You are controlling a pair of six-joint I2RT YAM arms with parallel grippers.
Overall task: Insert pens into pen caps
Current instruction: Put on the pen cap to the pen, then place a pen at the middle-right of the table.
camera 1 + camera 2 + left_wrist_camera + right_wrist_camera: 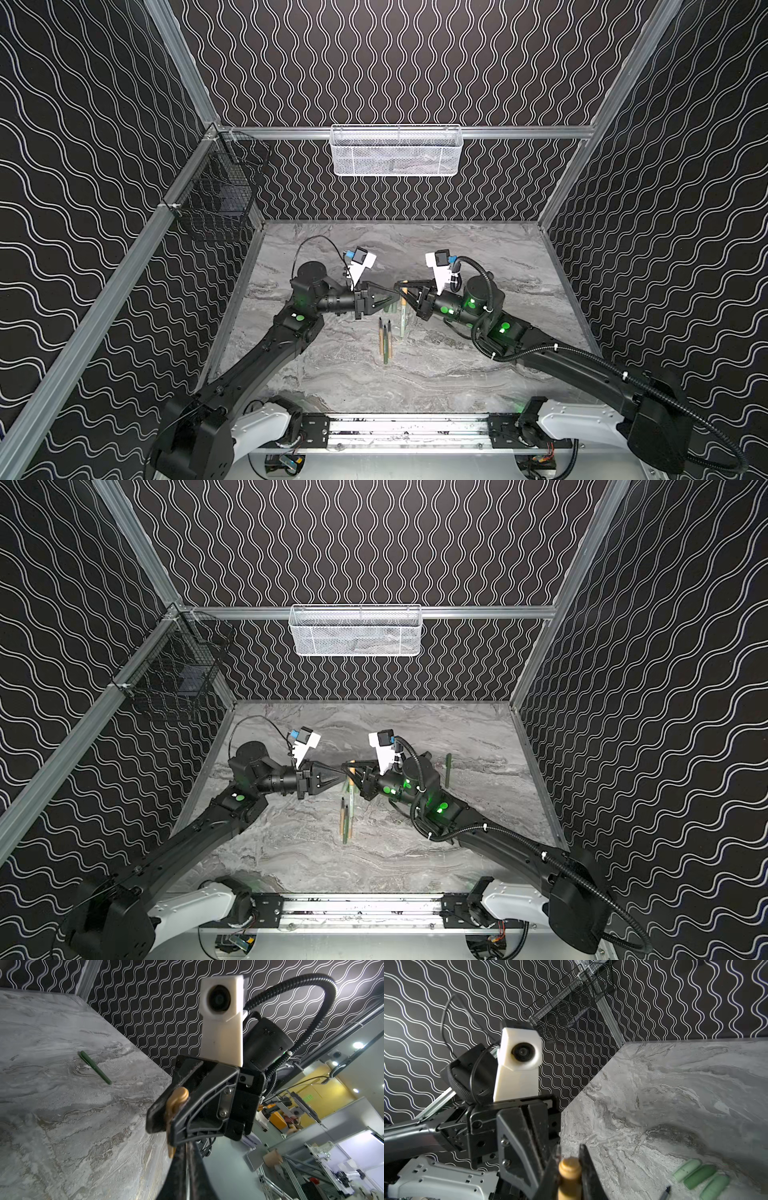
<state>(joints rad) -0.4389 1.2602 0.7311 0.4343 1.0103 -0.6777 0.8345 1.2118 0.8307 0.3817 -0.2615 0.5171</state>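
Observation:
My right gripper (569,1154) is shut on a tan-orange pen (570,1176), whose rounded end pokes out past the fingers. In both top views the pen (403,286) stands steeply above mid-table. My left gripper (392,297) points at it from the left, tips almost touching it. In the left wrist view those jaws stand a thin slit apart with nothing between them, and the pen (176,1103) passes just beside them. Three green pen caps (699,1176) lie side by side below. Three more pens (385,343) lie together nearer the front.
A dark green capped pen (448,771) lies alone on the marble table (478,374), right of the right arm. A white mesh basket (395,151) hangs on the back wall. A black wire basket (216,199) hangs on the left wall.

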